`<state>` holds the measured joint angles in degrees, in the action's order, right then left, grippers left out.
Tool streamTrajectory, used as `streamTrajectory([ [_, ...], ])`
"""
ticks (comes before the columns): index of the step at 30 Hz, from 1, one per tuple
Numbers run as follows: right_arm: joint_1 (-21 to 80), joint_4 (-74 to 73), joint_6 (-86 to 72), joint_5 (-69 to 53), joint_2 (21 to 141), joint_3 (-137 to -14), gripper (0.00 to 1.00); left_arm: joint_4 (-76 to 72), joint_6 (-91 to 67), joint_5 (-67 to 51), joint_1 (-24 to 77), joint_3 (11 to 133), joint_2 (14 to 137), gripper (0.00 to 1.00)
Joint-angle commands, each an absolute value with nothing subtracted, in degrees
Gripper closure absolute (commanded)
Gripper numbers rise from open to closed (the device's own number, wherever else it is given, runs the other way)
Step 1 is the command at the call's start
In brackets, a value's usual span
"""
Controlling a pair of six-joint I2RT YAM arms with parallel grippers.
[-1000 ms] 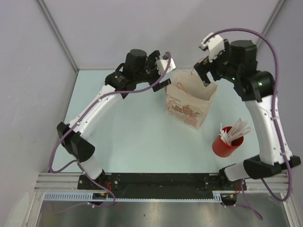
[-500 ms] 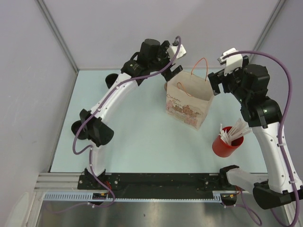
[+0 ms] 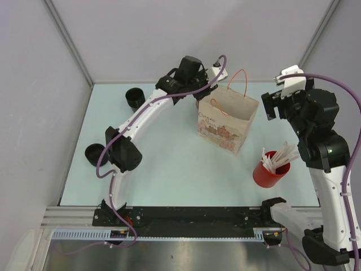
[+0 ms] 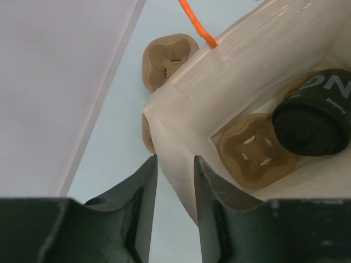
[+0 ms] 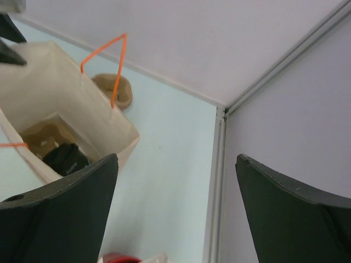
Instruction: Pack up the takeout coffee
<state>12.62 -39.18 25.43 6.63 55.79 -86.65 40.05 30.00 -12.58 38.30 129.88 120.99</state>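
Left claw is right at the paper bag, at its far corner. Its fingers stand narrow, one outside the bag, the other inside, with the bag's wall running up through the slim gap. Whether they actually press the paper cannot be told.

Just past the inner finger, down in the bag, sits a black cup leaning on a brown moulded tray. Beyond the outer finger, another brown moulded piece lies on the table beside the bag's corner, below the orange handle.

Over to the right claw: spread wide and holding nothing. The bag sits off to its left, well apart. The red cup of stirrers stands nearer the arm's base.
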Motion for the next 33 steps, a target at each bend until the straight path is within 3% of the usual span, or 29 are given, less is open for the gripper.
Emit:
streamTrajectory([
  [1,12.22,-49.12,29.7,8.88,54.23,-86.14,0.11,40.52,30.15,-8.88,39.2,132.71,121.29,0.67],
  [5,11.87,-54.13,31.55,8.44,50.29,-83.68,0.14,41.13,29.27,-5.63,39.9,132.8,121.46,0.93],
  [7,11.87,-56.68,32.08,7.47,49.31,-83.15,0.17,41.83,28.31,-2.47,40.25,132.72,121.2,1.0],
  [13,11.78,-64.06,35.23,5.28,46.85,-81.48,0.25,46.84,24.7,4.91,40.78,131.58,119.71,1.0],
  [27,11.43,-79.01,41.13,-5.89,46.85,-78.23,0.27,50.62,20.39,6.86,41.4,126.04,111.62,1.0],
  [33,11.34,-78.57,41.4,-4.75,46.67,-75.41,0.38,51.15,21.09,6.68,41.57,125.68,110.39,1.0],
])
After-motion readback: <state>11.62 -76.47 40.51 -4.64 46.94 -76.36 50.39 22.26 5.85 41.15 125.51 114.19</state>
